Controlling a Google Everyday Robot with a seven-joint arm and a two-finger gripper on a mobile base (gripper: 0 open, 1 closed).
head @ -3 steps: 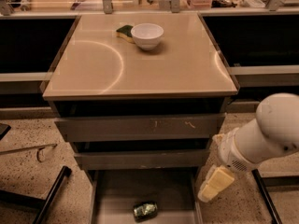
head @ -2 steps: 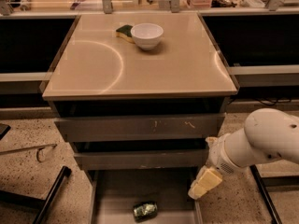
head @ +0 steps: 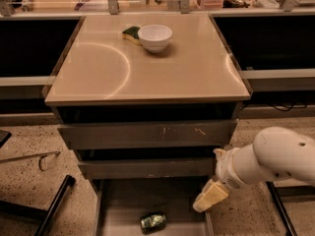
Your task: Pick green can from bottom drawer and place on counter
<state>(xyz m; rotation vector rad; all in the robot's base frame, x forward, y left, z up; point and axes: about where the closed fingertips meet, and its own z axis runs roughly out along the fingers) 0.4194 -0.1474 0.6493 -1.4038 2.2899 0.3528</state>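
The green can [head: 152, 222] lies on its side on the floor of the open bottom drawer [head: 123, 215], near the lower edge of the view. The gripper [head: 209, 196], a pale yellowish tip on the white arm [head: 275, 161], hangs over the drawer's right side, to the right of the can, a little above it and apart from it. The beige counter [head: 147, 68] tops the grey cabinet.
A white bowl [head: 155, 37] and a green-yellow sponge [head: 131, 33] sit at the back of the counter. Two scuffed grey drawers [head: 147, 134] stand partly open above the bottom one. A black bar [head: 54, 205] lies on the speckled floor at left.
The arm has moved left and down, bringing the gripper closer to the can over the drawer's right side. The can has not moved.
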